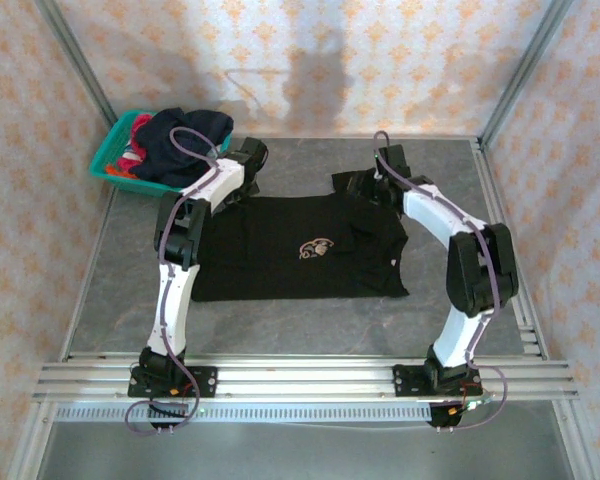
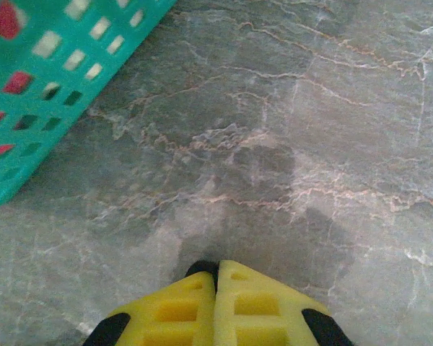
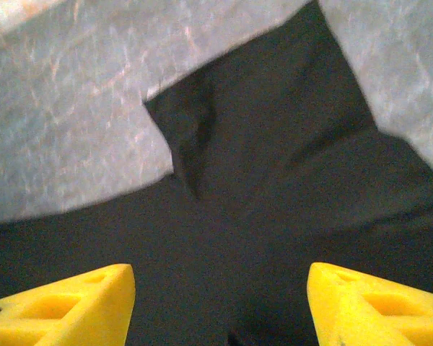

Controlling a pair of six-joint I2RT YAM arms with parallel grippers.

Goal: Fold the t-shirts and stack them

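A black t-shirt (image 1: 280,255) with a tan chest emblem (image 1: 315,247) lies spread flat on the grey table. At the shirt's far left corner my left gripper (image 1: 246,168) has its yellow fingers (image 2: 260,303) pressed together, and a small dark bit of cloth (image 2: 200,268) pokes out at their tips. Over the far right sleeve (image 3: 224,137) my right gripper (image 3: 220,270) hangs open, with black cloth below the gap and nothing between the fingers. More t-shirts, dark navy (image 1: 185,135) and red-pink (image 1: 132,160), are heaped in the basket.
The teal plastic basket (image 1: 108,158) stands at the far left corner, close to my left gripper, and its slotted wall (image 2: 29,108) fills the upper left of the left wrist view. Bare marbled table (image 1: 280,320) lies in front of the shirt. Metal rails frame the table.
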